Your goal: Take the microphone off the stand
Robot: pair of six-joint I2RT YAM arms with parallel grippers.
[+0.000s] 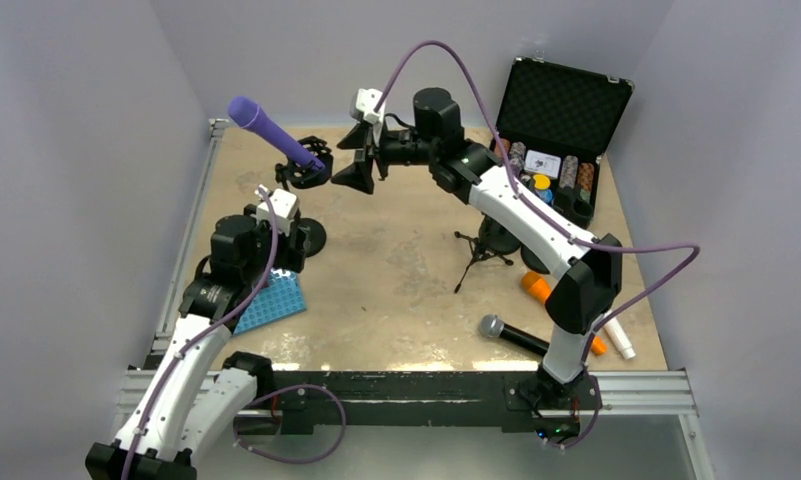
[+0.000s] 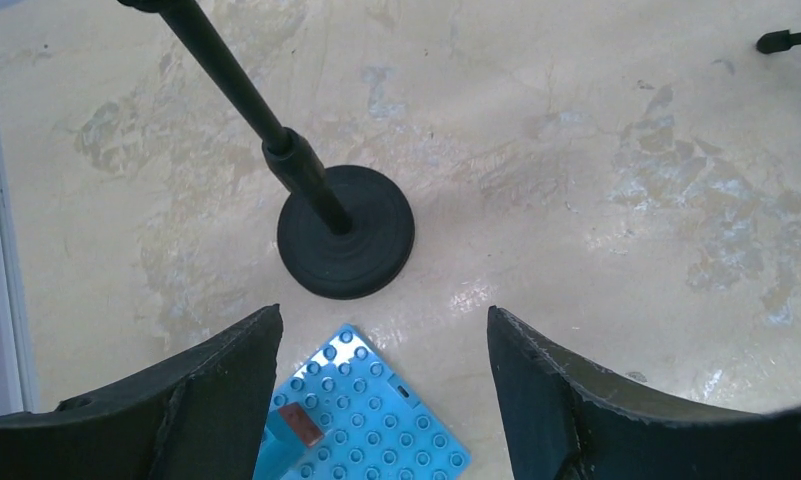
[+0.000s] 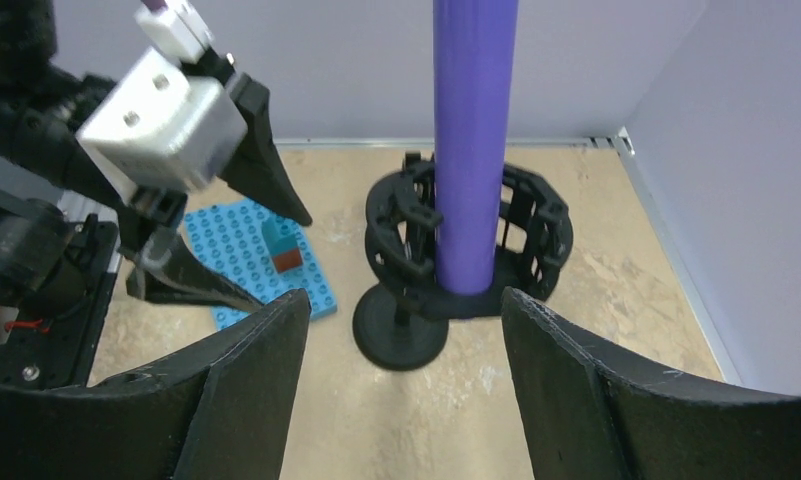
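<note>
Right gripper [image 3: 401,395]: jaws wide, holding nothing. The purple microphone [image 3: 474,140] sits at 12 o'clock just beyond my fingertips, seated in the black cradle [image 3: 466,245] above the stand base [image 3: 401,338]. I judge the wide gap is there to clear the barrel before I close. Left gripper [image 2: 384,390]: also wide and empty, hanging over the base at 11 o'clock, probably to pin it down. The left wrist view shows the base and the blue stud plate [image 2: 376,425] but no mic. The top view shows the mic leaning toward 10 o'clock.

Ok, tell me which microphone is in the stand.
The purple microphone, seated in the stand's cradle; the black, silver-headed microphone lies flat on the table.
</note>
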